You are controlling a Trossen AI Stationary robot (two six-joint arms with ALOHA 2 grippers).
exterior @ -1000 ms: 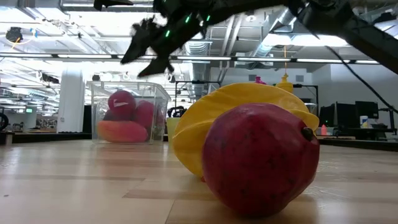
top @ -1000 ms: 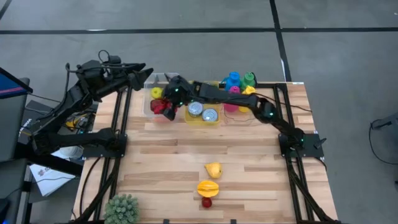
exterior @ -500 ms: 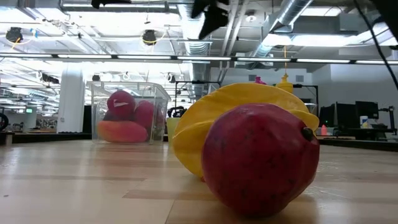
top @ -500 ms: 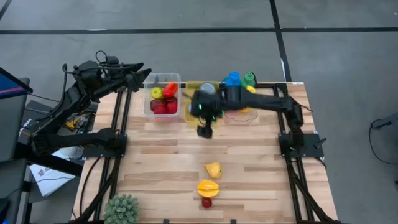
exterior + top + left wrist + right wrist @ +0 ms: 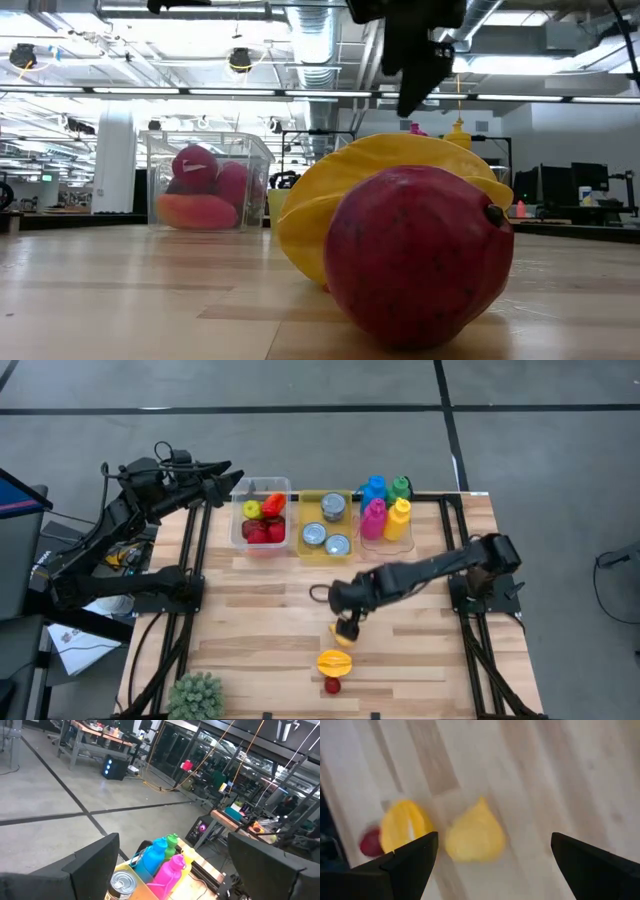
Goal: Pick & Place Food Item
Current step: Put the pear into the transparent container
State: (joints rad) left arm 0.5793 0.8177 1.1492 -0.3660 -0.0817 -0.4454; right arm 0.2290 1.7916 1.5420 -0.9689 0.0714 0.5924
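Observation:
A yellow pear-shaped fruit (image 5: 343, 634) (image 5: 474, 836) lies on the wooden table toward its near edge. Nearer still lie a yellow-orange fruit (image 5: 334, 661) (image 5: 404, 827) and a small red fruit (image 5: 332, 684) (image 5: 415, 255). My right gripper (image 5: 346, 622) (image 5: 494, 840) hovers open just above the yellow pear-shaped fruit, its fingers wide apart on either side and touching nothing. In the low view it hangs above the fruit pile (image 5: 415, 60). My left gripper (image 5: 225, 485) (image 5: 173, 840) waits open off the table's far left corner.
At the far edge stand a clear bin of red and yellow fruit (image 5: 262, 520), a yellow bin of cans (image 5: 325, 525) and coloured bottles (image 5: 385, 515). A green plant (image 5: 197, 695) sits at the near left corner. Bare wood lies left of the fruit.
My right arm has swung from over the clear fruit bin at the far edge, across the table toward the near edge, and come down over the yellow pear-shaped fruit. The fruits on the table have stayed put.

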